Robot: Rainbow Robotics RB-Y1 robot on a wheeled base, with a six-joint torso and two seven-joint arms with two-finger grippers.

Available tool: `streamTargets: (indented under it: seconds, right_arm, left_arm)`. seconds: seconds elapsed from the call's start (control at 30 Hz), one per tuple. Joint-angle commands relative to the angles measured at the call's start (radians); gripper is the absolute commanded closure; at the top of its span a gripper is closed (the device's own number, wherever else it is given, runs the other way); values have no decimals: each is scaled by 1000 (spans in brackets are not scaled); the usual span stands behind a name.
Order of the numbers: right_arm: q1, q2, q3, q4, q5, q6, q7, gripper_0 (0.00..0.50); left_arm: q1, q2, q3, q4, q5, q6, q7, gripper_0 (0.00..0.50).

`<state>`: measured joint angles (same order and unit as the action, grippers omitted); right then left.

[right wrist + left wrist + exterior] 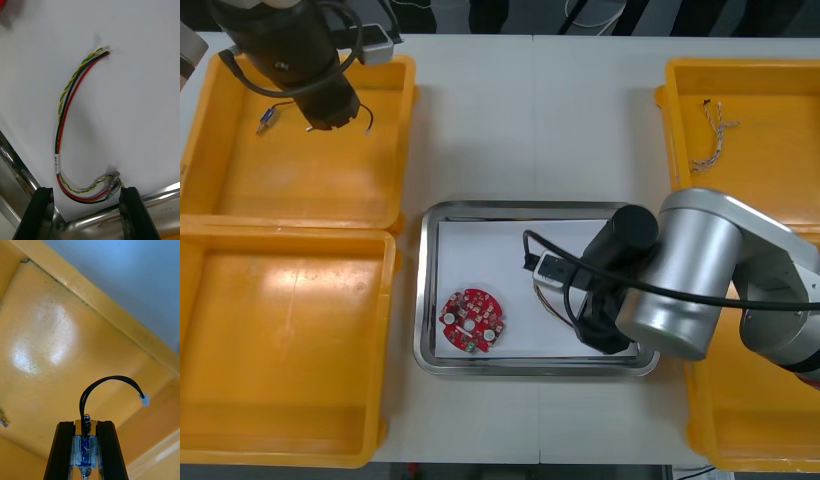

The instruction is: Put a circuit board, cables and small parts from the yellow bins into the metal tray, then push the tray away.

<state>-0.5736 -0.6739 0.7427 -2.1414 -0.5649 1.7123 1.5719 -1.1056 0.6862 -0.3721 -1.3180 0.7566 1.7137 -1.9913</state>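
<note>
"Where is it up to, starting from the left?"

"The left gripper hangs over the far-left yellow bin, pinching the blue-and-clear plug end of a black cable. The loop of it curls up ahead of the fingers, above the bin floor. So I'd say that one is picked but not delivered."

"And the middle of the bench?"

"The metal tray sits between the bins, white inside. The round red circuit board already lies in its near-left part, so that item looks done."

"The right arm?"

"The right gripper is down over the tray's near-right corner, fingers spread wide. A red, yellow and black cable bundle lies on the white floor ahead of them. Its connector end sits just beside one finger, gripped by neither, so I'd count that cable as delivered."

"Anything further right?"

"A twisted cable lies in the far-right yellow bin, untouched."

"What's left, then?"

"By my reckoning the black cable has to come across, then the small parts, perhaps that twisted cable too. Pushing the tray away is not yet done."
</note>
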Motion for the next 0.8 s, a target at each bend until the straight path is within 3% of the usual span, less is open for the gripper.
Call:
streamTargets:
  seconds: [0.03,0.23,0.47,0.6,0.8]
  right_arm:
    - [-52,43,-120,-45,-58,73,-13,0]
    - [-103,63,-272,-46,-161,208,-29,0]
    - [-140,56,-414,-46,-221,208,-50,0]
    - [-150,31,-450,-46,-231,208,-58,0]
    - [-155,-10,-522,-23,-240,208,-75,0]
  left_arm:
    - [66,38,44,-161,0,47,189,500]
    - [130,7,42,-354,1,96,367,500]
    - [199,-65,42,-547,-20,179,588,500]
    - [214,-111,27,-603,-45,206,680,500]
    - [213,-175,-90,-606,-140,206,835,500]
